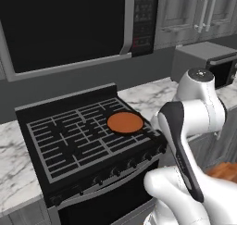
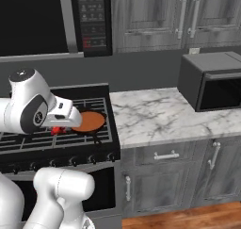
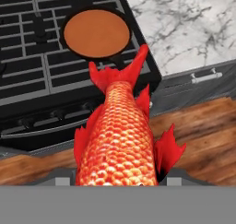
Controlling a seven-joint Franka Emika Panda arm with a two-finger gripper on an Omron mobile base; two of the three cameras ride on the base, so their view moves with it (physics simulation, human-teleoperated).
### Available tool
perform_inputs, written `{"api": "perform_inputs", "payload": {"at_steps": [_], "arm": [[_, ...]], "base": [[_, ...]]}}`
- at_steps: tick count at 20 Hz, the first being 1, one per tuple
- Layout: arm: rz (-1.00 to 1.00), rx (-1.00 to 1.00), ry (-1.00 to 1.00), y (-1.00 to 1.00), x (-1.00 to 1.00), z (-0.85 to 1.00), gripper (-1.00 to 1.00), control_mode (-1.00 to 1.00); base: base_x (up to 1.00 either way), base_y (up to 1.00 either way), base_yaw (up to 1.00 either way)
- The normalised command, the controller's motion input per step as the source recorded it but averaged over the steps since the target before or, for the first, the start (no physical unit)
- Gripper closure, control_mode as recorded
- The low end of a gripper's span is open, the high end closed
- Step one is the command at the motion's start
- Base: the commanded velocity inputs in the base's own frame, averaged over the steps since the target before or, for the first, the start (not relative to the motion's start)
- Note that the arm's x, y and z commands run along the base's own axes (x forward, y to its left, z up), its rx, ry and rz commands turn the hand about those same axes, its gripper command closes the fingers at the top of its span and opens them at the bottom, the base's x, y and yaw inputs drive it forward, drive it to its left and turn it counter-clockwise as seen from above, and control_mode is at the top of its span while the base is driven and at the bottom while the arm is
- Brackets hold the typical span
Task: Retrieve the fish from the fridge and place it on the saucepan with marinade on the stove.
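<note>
Fish (image 3: 120, 135) sits gripped in the tool (image 3: 117, 181), its long axis running toward 12 o'clock in the hand view; saucepan with marinade (image 3: 97, 33) lies ahead at 11 o'clock on the stove (image 3: 32, 57), apart from the tail.

A black range with grey grates (image 1: 78, 136) stands at centre, its knobs (image 1: 115, 169) along the near front edge. A flat round orange-brown disc in a dark pan (image 1: 125, 122) rests on the right-hand grates, towards the far side. White-grey marble counter (image 1: 11, 171) flanks the range to left and right. A large black microwave with a grey frame (image 1: 69, 25) hangs above the range. A dark grey box appliance (image 1: 208, 62) sits on the far right counter, under grey cabinet doors (image 1: 199, 11). The white arm with dark joints (image 1: 190, 127) occupies the near right.
</note>
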Motion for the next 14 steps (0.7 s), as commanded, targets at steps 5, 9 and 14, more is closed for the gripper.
{"api": "perform_inputs", "payload": {"at_steps": [5,9,14], "arm": [[0.03,0.00,0.00,0.13,0.41,-0.17,1.00,-1.00],[0.07,0.00,0.00,0.05,0.49,-0.34,1.00,-1.00],[0.09,0.01,0.00,0.00,0.65,-0.37,1.00,-1.00]], "base": [[0.00,0.00,0.00],[0.00,0.00,0.00],[0.00,0.00,0.00]]}}
